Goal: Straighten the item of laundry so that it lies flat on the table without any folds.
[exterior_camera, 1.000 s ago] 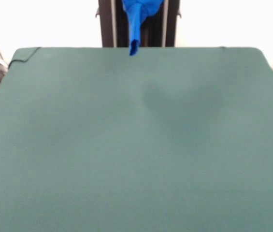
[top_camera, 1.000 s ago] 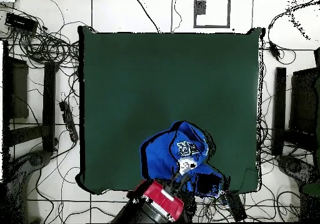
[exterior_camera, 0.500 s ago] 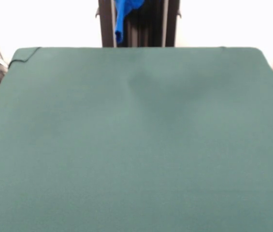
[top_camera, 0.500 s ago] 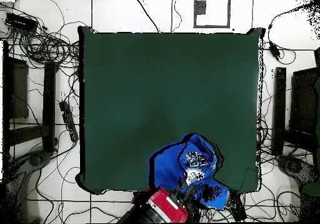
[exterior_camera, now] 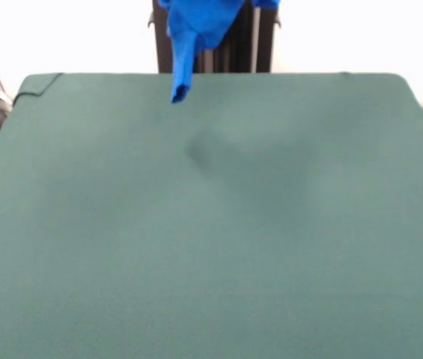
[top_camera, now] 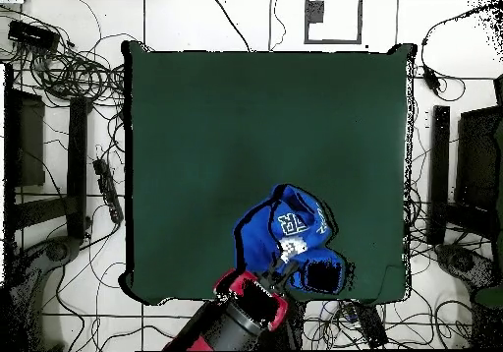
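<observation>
Above the robot-side edge of the table [top_camera: 196,132], the item of laundry [top_camera: 285,242] hangs bunched in the air, a bright blue T-shirt gathered into soft, rounded folds. From the front view the shirt [exterior_camera: 195,30] drops from the top of the picture and narrows into a limp twisted tail whose tip dangles just over the far edge of the felt, with a faint shadow on the cloth below it. From overhead the white-and-grey printed graphic shows on the crumpled upper surface, creased and partly turned under, and a darker fold of the fabric spreads toward the table's edge on one side.

The gripper [top_camera: 282,263] sits at the end of the red and black arm [top_camera: 241,314], right where the fabric gathers; the cloth appears to hang from it, and the fingers, set among blue cotton and pale fittings, are pressed closed on the shirt they hold.

Away from the tool, the dark green felt-like surface stretches flat and matte, a large rectangle with rounded corners, and nearly all of it lies bare beyond the shirt. One corner of the covering shows a small lifted or folded flap in the front view. Around the table, tangled black cables [top_camera: 69,68] lie on the pale floor, thickest off one far corner.
</observation>
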Controlling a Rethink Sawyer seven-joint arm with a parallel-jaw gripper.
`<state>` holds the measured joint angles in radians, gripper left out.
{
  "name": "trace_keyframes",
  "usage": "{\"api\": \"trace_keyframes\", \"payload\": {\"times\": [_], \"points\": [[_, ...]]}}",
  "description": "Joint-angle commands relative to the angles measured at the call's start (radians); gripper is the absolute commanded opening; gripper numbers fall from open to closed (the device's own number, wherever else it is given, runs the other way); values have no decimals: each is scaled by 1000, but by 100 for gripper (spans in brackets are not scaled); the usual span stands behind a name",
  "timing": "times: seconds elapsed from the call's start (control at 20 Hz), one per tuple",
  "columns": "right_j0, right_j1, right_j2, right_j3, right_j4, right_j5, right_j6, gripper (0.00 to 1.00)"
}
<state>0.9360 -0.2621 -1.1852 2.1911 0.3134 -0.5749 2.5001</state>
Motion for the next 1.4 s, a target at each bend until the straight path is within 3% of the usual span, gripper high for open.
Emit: {"api": "trace_keyframes", "payload": {"times": [0.05,0.35,0.8,1.15,1.4], "points": [[-39,149,237,58,123,-127,211,0],[-60,248,340,68,248,-248,255,0],[-130,309,431,41,321,-404,286,0],[-140,304,475,52,383,-458,274,0],[-152,260,460,72,359,-462,256,0]]}}
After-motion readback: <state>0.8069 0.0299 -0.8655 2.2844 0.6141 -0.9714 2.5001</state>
